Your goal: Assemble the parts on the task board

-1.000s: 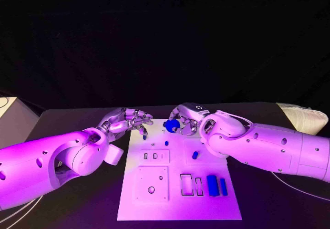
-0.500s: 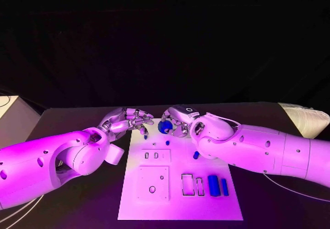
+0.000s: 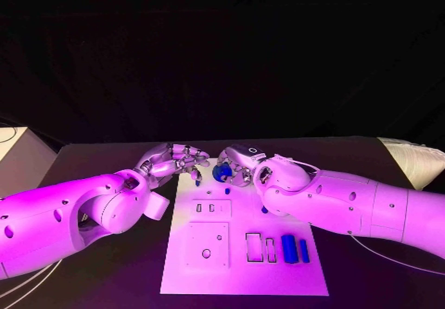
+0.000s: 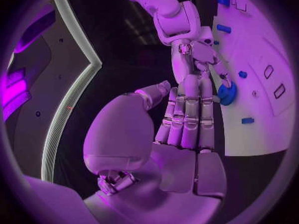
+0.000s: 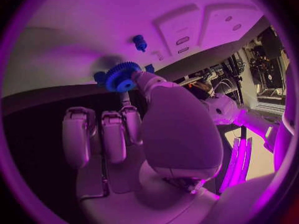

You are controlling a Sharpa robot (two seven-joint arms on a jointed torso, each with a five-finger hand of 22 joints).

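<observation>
The white task board (image 3: 239,267) lies in the middle of the black table. My right hand (image 3: 240,163) is over the board's far end and pinches a blue toothed gear (image 3: 222,172); the right wrist view shows the gear (image 5: 121,77) at the thumb tip, just above the board (image 5: 74,45). My left hand (image 3: 180,159) hovers at the board's far left corner, close beside the gear, and holds nothing. In the left wrist view its fingers (image 4: 190,119) are extended side by side, reaching toward the right hand (image 4: 193,52) and the gear (image 4: 227,93).
A small blue peg (image 3: 226,191) stands on the board below the gear, with another blue piece (image 3: 263,209) further along. Two blue bars (image 3: 294,249) lie beside rectangular slots (image 3: 251,247) at the near right. A pale box (image 3: 18,158) stands at the table's left.
My right hand has carried the gear leftward along the board's far end, closer to the left hand. The left hand has barely moved.
</observation>
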